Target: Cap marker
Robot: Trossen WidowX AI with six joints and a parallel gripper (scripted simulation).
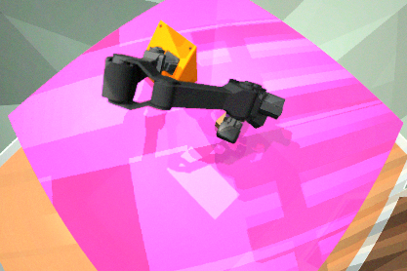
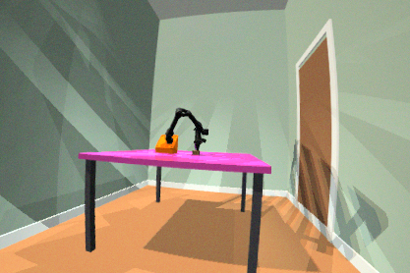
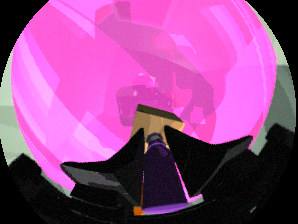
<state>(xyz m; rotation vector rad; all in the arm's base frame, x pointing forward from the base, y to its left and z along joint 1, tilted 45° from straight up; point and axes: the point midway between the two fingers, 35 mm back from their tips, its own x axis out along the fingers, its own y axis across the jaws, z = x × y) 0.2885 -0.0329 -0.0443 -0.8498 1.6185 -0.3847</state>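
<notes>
Holder block: the tan block [image 1: 219, 121] [image 2: 196, 152] [image 3: 150, 119] is set on the glossy magenta table [image 1: 99, 205] [image 2: 183, 161].
Pincer: the black parallel-jaw gripper [image 1: 226, 131] [image 2: 197, 146] [image 3: 153, 129] is held low over the block, its fingers partly open and closed on the cap.
Cap: the dark purple, tube-shaped cap [image 3: 161, 180] is gripped above the block.
Marker: a small grey part [image 3: 155, 137] is seen between cap and block; whether the cap is fully seated cannot be told.
Arm base: the orange wedge [image 1: 186, 51] [image 2: 166, 145] is placed well apart from the block.
</notes>
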